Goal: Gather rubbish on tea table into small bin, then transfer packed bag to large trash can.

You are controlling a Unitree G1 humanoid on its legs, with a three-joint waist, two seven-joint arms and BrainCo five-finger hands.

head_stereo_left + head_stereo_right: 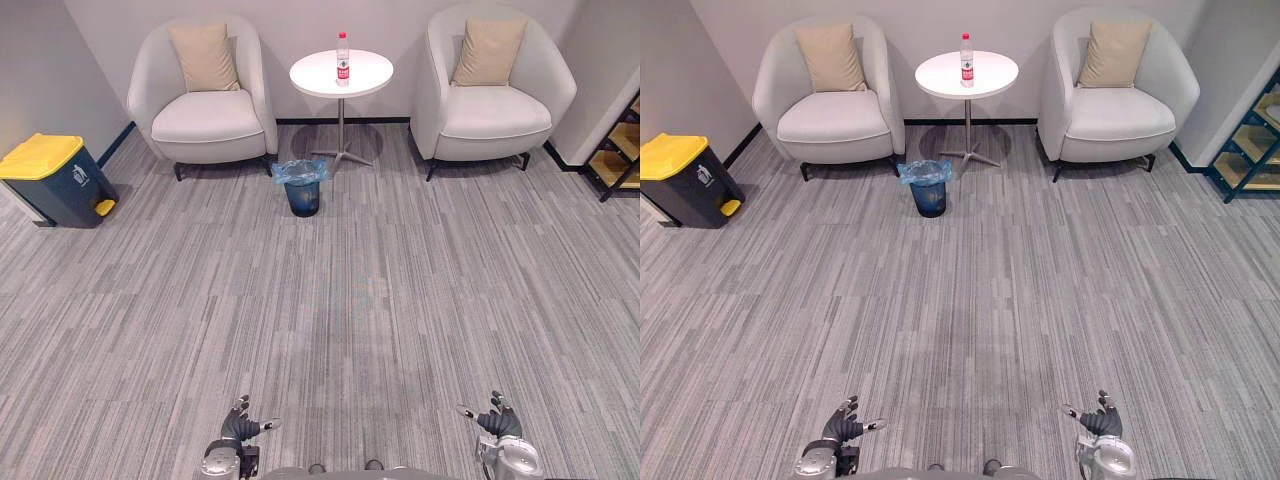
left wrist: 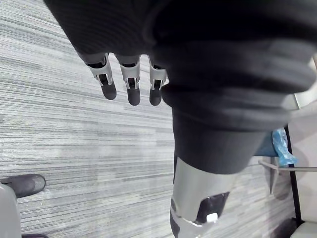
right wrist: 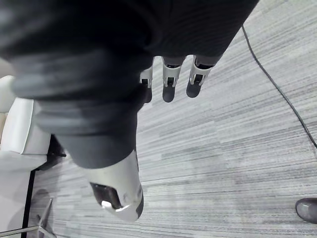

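Observation:
A clear plastic bottle [image 1: 343, 58] with a red label stands upright on the round white tea table [image 1: 318, 76] at the far end of the room. In front of the table, on the carpet, sits the small dark bin [image 1: 302, 187] lined with a blue bag. The large trash can [image 1: 55, 179], dark with a yellow lid, stands by the left wall. My left hand [image 1: 241, 424] and right hand [image 1: 493, 417] hang low at the near edge, far from the table, both with relaxed fingers [image 2: 130, 82] and holding nothing.
Two pale armchairs [image 1: 205, 100] [image 1: 490, 88], each with a beige cushion, flank the table. A wooden shelf [image 1: 618, 150] stands at the far right. Grey striped carpet [image 1: 330, 310] stretches between me and the bin.

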